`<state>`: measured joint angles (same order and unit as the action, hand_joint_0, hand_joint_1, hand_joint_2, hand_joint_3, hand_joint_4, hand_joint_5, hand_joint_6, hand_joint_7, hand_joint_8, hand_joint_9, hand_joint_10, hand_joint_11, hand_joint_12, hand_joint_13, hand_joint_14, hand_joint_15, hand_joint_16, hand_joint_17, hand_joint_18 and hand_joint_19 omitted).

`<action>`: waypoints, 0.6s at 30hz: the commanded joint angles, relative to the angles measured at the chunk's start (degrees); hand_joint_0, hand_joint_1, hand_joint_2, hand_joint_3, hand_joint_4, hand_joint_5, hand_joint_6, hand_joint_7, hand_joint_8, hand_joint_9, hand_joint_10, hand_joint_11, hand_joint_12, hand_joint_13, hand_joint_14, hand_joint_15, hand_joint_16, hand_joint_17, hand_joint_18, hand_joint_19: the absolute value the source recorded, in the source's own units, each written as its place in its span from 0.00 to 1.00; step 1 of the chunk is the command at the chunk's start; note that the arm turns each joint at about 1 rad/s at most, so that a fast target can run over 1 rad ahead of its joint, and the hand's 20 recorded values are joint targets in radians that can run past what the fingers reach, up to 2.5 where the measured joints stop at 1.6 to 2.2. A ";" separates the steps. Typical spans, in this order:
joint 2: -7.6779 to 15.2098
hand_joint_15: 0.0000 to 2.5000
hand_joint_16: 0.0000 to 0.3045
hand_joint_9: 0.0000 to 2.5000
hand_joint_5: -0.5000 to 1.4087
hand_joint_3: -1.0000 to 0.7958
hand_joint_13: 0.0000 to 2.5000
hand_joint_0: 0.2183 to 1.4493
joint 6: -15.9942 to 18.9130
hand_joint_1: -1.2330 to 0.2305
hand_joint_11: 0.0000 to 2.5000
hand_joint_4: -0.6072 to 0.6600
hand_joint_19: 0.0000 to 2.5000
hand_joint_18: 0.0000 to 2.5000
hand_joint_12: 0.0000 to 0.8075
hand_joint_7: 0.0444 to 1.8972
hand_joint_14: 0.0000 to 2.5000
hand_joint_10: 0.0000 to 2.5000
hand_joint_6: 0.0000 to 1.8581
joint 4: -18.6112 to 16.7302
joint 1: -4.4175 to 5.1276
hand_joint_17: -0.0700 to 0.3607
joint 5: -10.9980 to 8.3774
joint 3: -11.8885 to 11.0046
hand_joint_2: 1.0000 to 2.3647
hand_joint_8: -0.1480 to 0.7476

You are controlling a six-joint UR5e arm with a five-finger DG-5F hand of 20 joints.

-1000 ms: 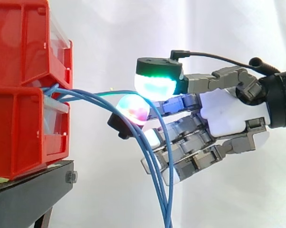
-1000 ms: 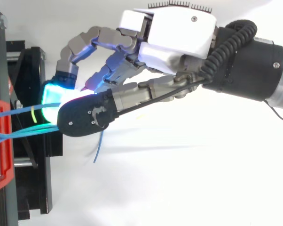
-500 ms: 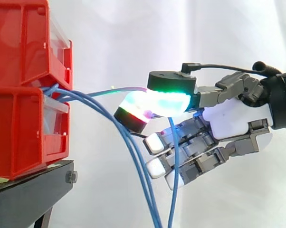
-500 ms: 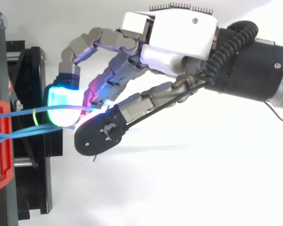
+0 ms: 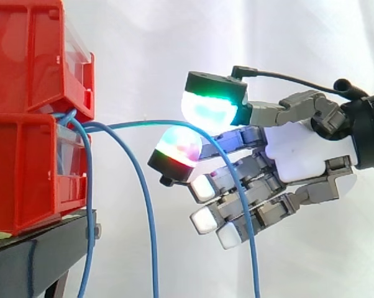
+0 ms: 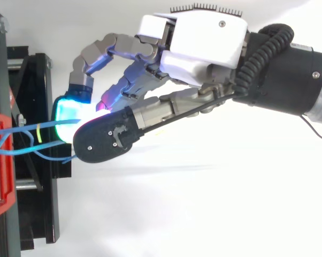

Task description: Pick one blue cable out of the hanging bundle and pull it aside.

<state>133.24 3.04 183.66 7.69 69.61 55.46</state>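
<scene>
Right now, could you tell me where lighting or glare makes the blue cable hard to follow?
Side view: the bright white curtain backlights everything, so the blue cable reads clearly until the glowing pads of the hand tint it green. Top view: the cyan pad throws glare that swallows the cable where it meets the hand.

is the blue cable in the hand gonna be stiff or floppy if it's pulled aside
Probably floppy: the blue cable arcs out of the red bins, passes between the fingers of the hand and drops straight down beyond them. Likely light too, since so thin a strand sags freely. It might slip through the fingers, being thin and smooth-looking.
</scene>
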 commanded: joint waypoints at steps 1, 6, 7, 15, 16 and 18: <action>0.00 0.18 0.17 0.39 0.20 0.28 0.34 0.25 0.04 0.41 0.23 0.49 0.19 0.30 0.44 0.42 0.01 0.01 0.49 0.29 0.04 0.43 0.00 0.00 0.00 0.48; 0.00 0.18 0.17 0.39 0.20 0.28 0.34 0.24 0.04 0.44 0.23 0.50 0.19 0.30 0.44 0.41 0.01 0.01 0.49 0.29 -0.05 0.44 0.00 0.00 0.00 0.49; 0.00 0.18 0.17 0.39 0.20 0.28 0.34 0.24 -0.05 0.47 0.22 0.50 0.19 0.30 0.45 0.42 0.01 0.01 0.49 0.29 0.04 0.44 0.00 0.00 0.00 0.49; 0.00 0.19 0.16 0.39 0.20 0.35 0.33 0.30 0.04 0.45 0.23 0.47 0.20 0.29 0.43 0.43 0.01 0.01 0.49 0.29 -0.05 0.42 0.00 0.00 0.01 0.48; 0.00 0.19 0.16 0.38 0.20 0.37 0.33 0.30 0.04 0.43 0.23 0.48 0.20 0.28 0.43 0.44 0.01 0.01 0.49 0.29 -0.05 0.42 0.00 0.00 0.01 0.48; 0.00 0.19 0.16 0.38 0.20 0.39 0.33 0.29 0.04 0.41 0.23 0.48 0.20 0.28 0.43 0.44 0.01 0.01 0.49 0.29 -0.05 0.42 0.00 0.00 0.01 0.48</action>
<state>133.24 3.08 183.96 7.66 69.61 55.46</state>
